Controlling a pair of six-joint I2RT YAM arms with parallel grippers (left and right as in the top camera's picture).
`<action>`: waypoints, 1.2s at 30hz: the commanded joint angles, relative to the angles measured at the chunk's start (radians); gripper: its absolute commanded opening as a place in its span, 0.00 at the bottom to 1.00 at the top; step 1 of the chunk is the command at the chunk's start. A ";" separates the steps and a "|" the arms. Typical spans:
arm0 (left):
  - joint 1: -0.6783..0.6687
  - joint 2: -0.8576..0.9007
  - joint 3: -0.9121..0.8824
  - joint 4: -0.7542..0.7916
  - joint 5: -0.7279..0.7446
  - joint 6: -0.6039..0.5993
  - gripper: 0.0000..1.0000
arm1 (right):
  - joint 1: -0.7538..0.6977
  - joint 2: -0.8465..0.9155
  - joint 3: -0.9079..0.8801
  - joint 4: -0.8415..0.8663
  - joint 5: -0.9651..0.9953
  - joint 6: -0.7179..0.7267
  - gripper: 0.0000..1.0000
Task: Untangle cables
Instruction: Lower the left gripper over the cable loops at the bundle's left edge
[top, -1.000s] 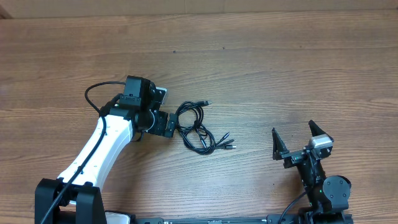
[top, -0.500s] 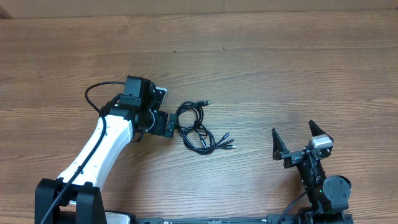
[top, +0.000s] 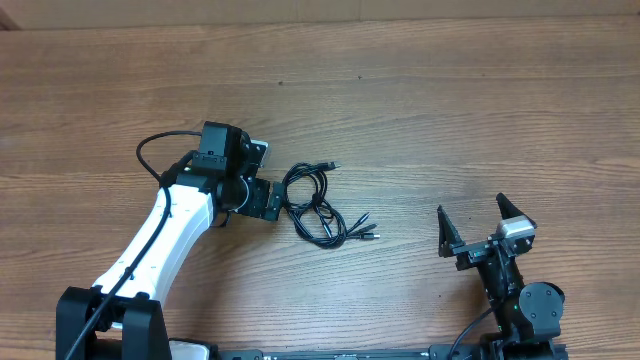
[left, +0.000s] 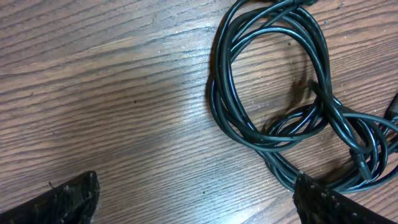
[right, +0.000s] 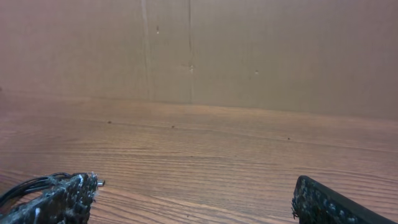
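Left hand (left: 196, 193) and right hand (top: 470, 212) gape wide; glossy black cables (left: 217, 93) loop on wood-grain table (top: 450, 110).

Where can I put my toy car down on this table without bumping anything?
The whole far strip of the table beyond the cables is bare. So is the wide gap between the cables and the right gripper. It is crowded where the open left gripper sits at the cables' edge.
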 joint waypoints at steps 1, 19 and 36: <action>-0.005 0.005 0.022 0.008 -0.006 -0.010 1.00 | 0.003 -0.009 -0.010 0.002 0.010 0.003 1.00; -0.005 0.005 0.021 0.013 -0.006 -0.010 1.00 | 0.003 -0.009 -0.010 0.002 0.011 0.003 1.00; -0.018 0.006 0.021 0.009 -0.006 -0.249 1.00 | 0.004 -0.009 -0.010 0.002 0.010 0.004 1.00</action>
